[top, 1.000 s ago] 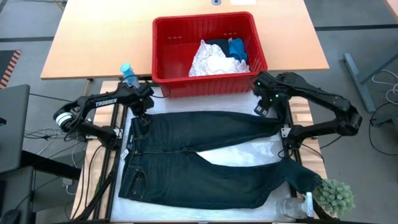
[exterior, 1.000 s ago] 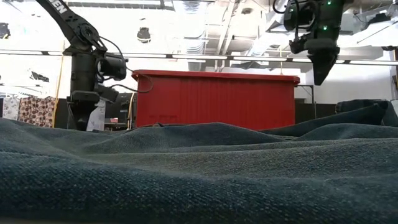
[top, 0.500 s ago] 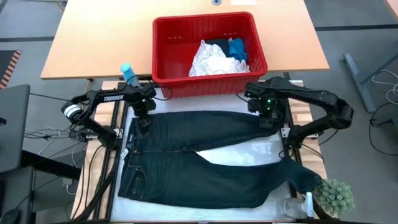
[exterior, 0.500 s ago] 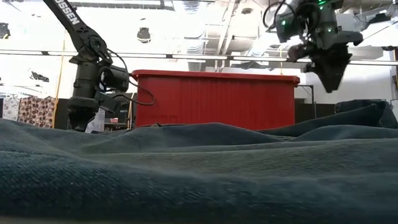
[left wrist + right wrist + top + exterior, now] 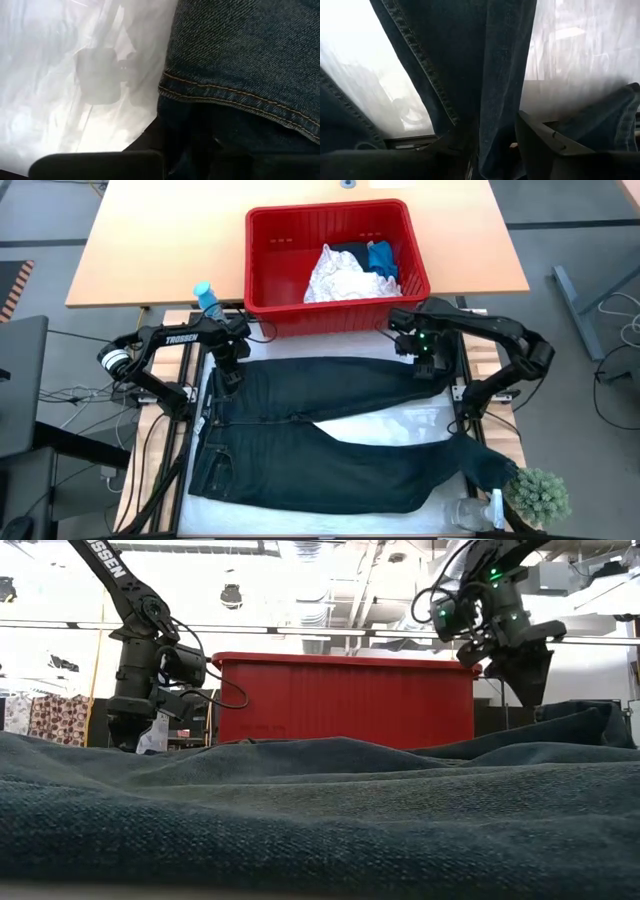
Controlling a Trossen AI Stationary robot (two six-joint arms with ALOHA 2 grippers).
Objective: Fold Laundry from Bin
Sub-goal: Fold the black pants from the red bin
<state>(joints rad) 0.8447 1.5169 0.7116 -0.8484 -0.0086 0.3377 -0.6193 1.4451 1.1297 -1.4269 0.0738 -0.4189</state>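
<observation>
Dark blue jeans [image 5: 320,430] lie spread on the white table cover, waist toward the left and legs toward the right. My left gripper [image 5: 229,372] points straight down at the far end of the waistband and is shut on it. My right gripper [image 5: 428,364] hangs a little above the far leg's end, slanting down. Its fingers are apart, with the denim [image 5: 470,60] below and between them. The red bin [image 5: 250,250] stands at the far edge. It holds a white crinkled cloth [image 5: 335,275], a blue piece [image 5: 382,258] and a black one [image 5: 350,248]. My left gripper pinches the jeans at the far corner of the waistband [image 5: 175,100], coming from above with its fingers pointing down. The bunched denim hides the pinch itself, and one finger [image 5: 95,165] shows beside the cloth, the other under it. The jeans still lie on the table.
A blue-capped bottle [image 5: 205,298] stands just beyond my left arm. A small potted plant [image 5: 537,495] and a clear glass [image 5: 470,513] sit at the near right corner, where the near leg's end [image 5: 490,465] lies. Bare white cover [image 5: 390,425] shows between the legs.
My left gripper has sunk onto the waistband corner and then kept still. My right gripper has come down and slightly toward the near side, closer to the far leg's end, rolling about its own axis. The jeans have not shifted.
</observation>
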